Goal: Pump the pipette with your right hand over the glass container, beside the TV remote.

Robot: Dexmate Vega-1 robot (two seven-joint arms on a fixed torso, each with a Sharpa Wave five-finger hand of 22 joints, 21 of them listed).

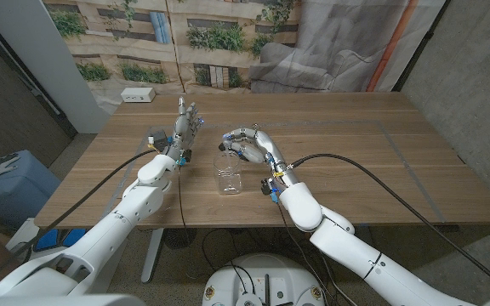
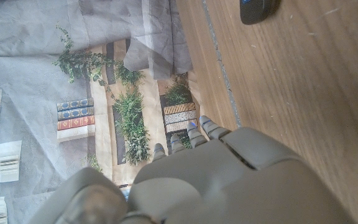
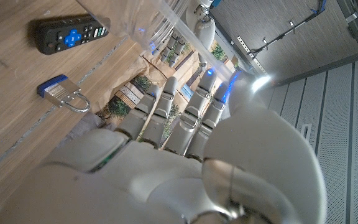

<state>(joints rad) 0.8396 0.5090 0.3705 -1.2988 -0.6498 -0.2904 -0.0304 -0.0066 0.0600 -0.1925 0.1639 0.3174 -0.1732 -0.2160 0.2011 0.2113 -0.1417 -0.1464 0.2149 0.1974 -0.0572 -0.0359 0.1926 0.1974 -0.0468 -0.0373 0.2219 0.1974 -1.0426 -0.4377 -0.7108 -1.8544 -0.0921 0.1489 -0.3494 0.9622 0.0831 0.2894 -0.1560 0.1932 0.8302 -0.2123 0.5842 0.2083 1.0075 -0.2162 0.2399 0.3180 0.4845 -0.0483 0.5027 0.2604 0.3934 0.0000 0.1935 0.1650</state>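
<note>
The thin clear pipette (image 1: 230,146) is pinched in the curled fingers of the right robot hand (image 1: 247,144), poised above the clear square glass container (image 1: 227,179) on the wooden table (image 1: 356,161), likely so drops fall inside. The black TV remote (image 3: 67,33) and a silver padlock (image 3: 64,93) lie nearby. The left robot hand (image 1: 185,126) stands apart, fingers spread, holding nothing.

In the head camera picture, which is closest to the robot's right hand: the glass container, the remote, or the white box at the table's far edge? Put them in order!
From the right hand:
1. Glass container, just below the hand, toward the robot.
2. Remote, mostly hidden behind the right hand.
3. White box, far left corner of the table.
</note>
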